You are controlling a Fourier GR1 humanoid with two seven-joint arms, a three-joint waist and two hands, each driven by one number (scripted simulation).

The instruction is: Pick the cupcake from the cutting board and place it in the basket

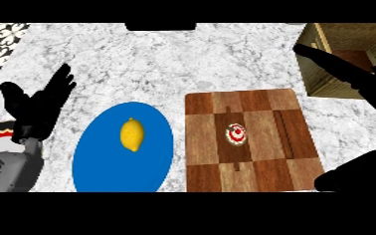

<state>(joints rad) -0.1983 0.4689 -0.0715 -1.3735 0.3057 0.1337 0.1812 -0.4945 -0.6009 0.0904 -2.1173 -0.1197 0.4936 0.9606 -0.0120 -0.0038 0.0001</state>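
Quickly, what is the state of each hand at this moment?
Left hand: open, fingers up, resting at the view's left edge, holding nothing.
Right hand: open, fingers straight, at the right edge, holding nothing; the cupcake sits on the cutting board.

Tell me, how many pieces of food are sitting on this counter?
2. A lemon lies on the blue plate at the left, and a cupcake sits near the middle of the wooden cutting board at the right. The basket's inside is mostly out of view, so more may be hidden.

Blue plate (103, 164): lower rim cut by frame bottom. Cutting board (253, 169): near edge likewise cut. Basket (339, 55): mostly beyond right edge, partly behind right hand (345, 74). Cupcake (235, 133): detail too small to tell.
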